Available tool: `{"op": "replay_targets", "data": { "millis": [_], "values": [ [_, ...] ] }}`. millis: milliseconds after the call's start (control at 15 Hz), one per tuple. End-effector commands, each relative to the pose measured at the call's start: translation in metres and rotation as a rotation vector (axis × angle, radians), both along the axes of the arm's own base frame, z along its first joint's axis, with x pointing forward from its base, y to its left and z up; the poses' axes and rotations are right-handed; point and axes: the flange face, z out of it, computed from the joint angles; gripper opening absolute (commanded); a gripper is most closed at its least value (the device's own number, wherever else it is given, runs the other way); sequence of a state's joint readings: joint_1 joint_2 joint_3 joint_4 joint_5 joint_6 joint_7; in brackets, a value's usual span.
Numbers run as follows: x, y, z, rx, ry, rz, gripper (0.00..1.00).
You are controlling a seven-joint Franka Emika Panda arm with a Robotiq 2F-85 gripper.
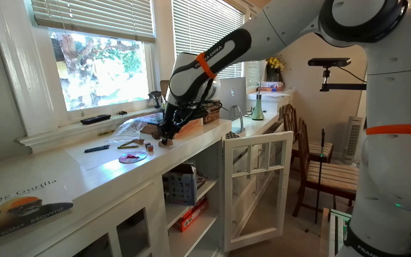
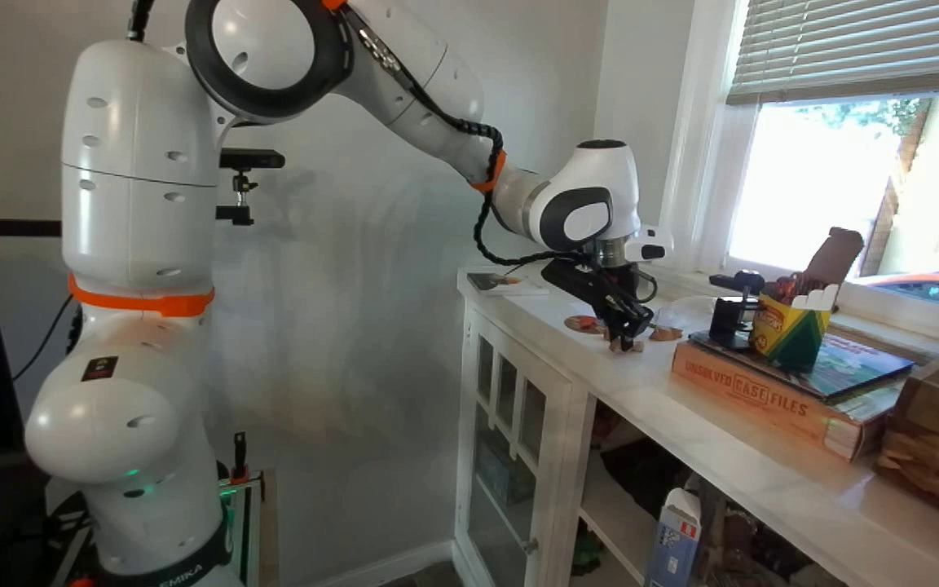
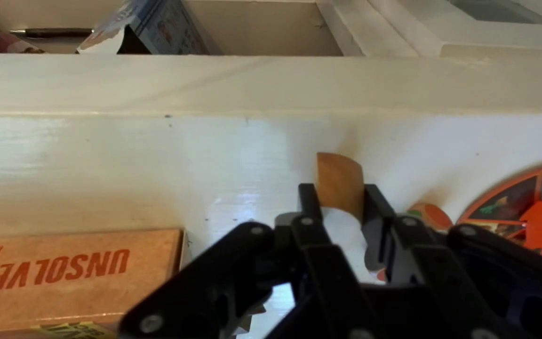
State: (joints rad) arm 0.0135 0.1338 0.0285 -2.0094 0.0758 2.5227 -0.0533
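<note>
Wooden block (image 3: 340, 181) sits pinched between the fingers of the gripper (image 3: 340, 193), at the top of the white cabinet (image 1: 120, 189) near its front edge. The arm (image 1: 273, 28) arches outward, gripper pointing downward. Cabinet shelves hold a blue box (image 1: 187, 187) and, below, a red box (image 1: 193, 216). An open crayon box (image 2: 789, 338) shows dark-red contents.

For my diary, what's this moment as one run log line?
End effector: closed on wooden block; Where: at white countertop; Nearby: orange box
</note>
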Motion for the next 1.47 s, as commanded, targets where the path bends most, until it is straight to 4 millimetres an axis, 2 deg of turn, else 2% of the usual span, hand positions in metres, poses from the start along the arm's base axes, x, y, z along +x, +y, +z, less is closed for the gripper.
{"op": "replay_targets", "data": {
  "millis": [0,67,200,533,600,933,1400],
  "values": [
    [-0.008,-0.002,-0.005,0.001,0.026,-0.017,0.07],
    [-0.007,-0.001,-0.005,0.001,0.023,-0.016,0.52],
    [-0.007,0.0,-0.004,0.0,0.02,-0.014,0.59],
    [-0.007,0.001,0.003,0.003,0.007,-0.012,0.97],
    [-0.007,0.002,0.004,0.002,-0.001,-0.009,1.0],
    [0.002,0.009,0.009,0.02,-0.013,-0.006,1.0],
    [0.019,0.034,0.012,0.042,-0.044,0.033,1.0]
  ]
}}
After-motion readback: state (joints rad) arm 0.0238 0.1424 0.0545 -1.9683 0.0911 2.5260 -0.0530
